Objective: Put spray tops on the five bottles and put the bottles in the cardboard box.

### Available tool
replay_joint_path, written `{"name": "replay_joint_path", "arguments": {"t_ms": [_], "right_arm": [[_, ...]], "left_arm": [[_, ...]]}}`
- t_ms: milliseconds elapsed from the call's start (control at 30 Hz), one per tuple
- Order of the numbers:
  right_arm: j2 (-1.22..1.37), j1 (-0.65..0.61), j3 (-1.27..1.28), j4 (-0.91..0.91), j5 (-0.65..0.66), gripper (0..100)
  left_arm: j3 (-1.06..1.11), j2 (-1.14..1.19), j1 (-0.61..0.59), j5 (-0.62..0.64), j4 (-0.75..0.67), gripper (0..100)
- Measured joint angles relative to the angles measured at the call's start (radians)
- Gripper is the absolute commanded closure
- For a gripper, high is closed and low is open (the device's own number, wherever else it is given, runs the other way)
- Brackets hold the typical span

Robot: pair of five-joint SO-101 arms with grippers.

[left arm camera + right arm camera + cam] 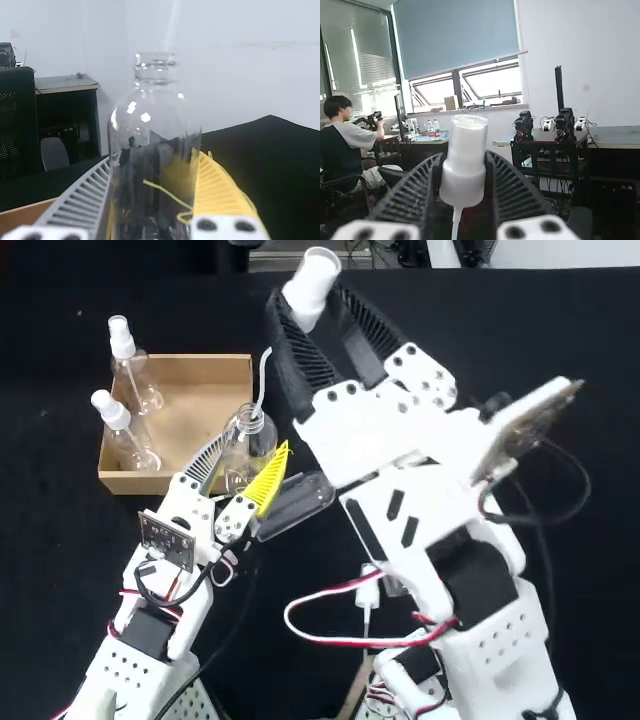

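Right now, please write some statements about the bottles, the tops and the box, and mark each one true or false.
1. The left tool holds a bottle without a top. True.
2. The right tool is empty. False: it grips a spray top.
3. Two capped bottles stand in the box. True.
4. The box holds all five bottles. False: it holds two.
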Motion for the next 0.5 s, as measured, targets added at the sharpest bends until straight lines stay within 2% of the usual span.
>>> {"name": "replay_joint_path", "arguments": {"t_ms": [367,500], "right_arm": [[0.092,-0.02,0.0,0.0,0.008,98.7],[0.092,-0.084,0.0,0.077,0.109,98.7]], "left_arm": [[0.0,0.0,0.0,0.0,0.0,97],[0.0,0.0,0.0,0.0,-0.015,97]]}}
